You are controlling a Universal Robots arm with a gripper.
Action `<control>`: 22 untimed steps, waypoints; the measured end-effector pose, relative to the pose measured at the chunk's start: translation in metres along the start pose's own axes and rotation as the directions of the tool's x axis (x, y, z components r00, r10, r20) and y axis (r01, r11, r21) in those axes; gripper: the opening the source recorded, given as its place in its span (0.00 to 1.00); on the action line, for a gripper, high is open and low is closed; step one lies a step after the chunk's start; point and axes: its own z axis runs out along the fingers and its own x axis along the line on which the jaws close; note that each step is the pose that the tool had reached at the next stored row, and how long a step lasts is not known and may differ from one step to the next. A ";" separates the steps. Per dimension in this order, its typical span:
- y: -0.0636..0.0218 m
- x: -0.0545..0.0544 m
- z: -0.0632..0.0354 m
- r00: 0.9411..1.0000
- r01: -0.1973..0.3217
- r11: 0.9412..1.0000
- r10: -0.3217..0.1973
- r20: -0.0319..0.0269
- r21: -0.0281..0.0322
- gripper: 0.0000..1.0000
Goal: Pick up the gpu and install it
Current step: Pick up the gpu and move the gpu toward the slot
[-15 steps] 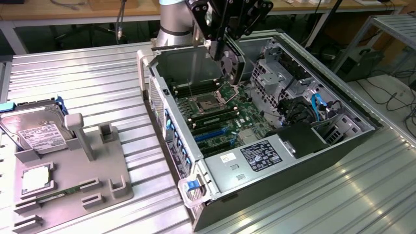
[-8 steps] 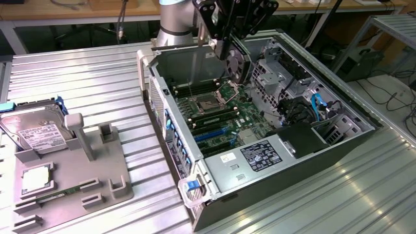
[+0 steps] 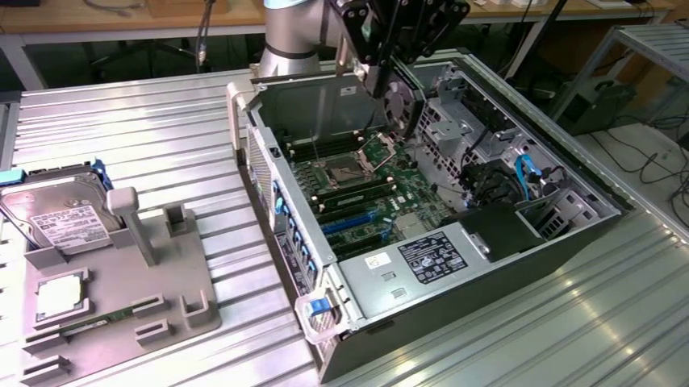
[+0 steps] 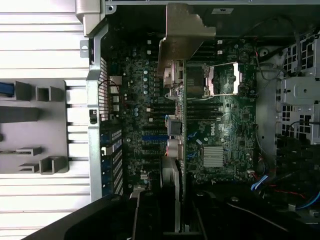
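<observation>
The gpu [image 4: 181,125] hangs edge-on between my fingers, a thin dark card with its silver bracket [image 4: 184,35] at the far end. My gripper [image 4: 179,212] is shut on it, above the motherboard [image 4: 220,130] of the open computer case [image 3: 323,322]. In the exterior view, the gripper [image 3: 393,36] is high over the back of the case, and the gpu [image 3: 379,81] points down toward the board [image 3: 366,189] without touching it. Blue slots [image 3: 350,222] lie further forward on the board.
At the exterior view's left a grey fixture [image 3: 161,282] holds a silver hard drive [image 3: 60,214], a small square chip [image 3: 61,294] and a narrow green memory stick [image 3: 92,324]. Inside the case are a power supply [image 3: 431,258], blue cables [image 3: 528,173] and drive cages [image 3: 457,121].
</observation>
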 end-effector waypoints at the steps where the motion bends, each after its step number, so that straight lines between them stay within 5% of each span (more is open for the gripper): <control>1: 0.0000 -0.001 0.0000 1.000 0.000 1.000 0.000 0.000 0.000 0.28; 22: 0.0004 -0.034 0.0014 1.000 0.000 1.000 0.000 0.000 0.000 0.28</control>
